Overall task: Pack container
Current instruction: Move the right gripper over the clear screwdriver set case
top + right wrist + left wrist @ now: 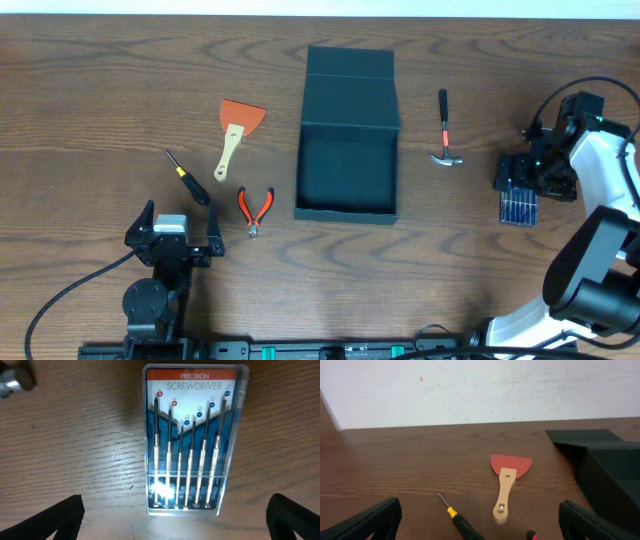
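Right wrist shows the right gripper (172,522), fingers spread, above the slick screwdriver case (190,440) at 3 o'clock of the container (347,150); an off-centre pinch could skid it; left gripper (177,222) likewise spread.

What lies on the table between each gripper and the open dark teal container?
A hammer lies between the right gripper and the container, slightly off the straight line. Red-handled pliers lie between the left gripper and it. Both lie flat on the table.
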You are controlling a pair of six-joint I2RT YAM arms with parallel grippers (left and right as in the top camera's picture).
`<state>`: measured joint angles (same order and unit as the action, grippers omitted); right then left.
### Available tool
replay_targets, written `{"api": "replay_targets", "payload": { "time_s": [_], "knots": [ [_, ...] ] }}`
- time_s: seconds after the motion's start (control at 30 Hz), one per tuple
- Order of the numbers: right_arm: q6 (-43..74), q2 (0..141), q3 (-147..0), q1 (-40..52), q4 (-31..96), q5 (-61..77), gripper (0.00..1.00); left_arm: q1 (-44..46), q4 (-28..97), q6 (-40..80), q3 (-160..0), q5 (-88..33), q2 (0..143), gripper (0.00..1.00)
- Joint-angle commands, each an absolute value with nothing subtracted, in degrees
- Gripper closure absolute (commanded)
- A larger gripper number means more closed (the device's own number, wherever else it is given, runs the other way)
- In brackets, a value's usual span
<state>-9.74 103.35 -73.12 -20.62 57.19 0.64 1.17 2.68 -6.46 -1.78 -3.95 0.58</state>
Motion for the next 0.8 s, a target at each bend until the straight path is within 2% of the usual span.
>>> {"api": "replay_targets", "payload": {
  "time_s": [0.0, 0.77],
  "knots": [
    [-11.0, 104.9, -74.1, -21.0, 56.6, 0.2, 0.02, 1.1, 3.6, -7.3, -0.2, -4.5, 0.2, 0.01],
    [-11.9, 105.3, -66.1, -22.0, 45.6, -1.7, 0.01, 1.1, 3.6, -7.3, -0.2, -4.5, 0.2, 0.02]
  ]
}}
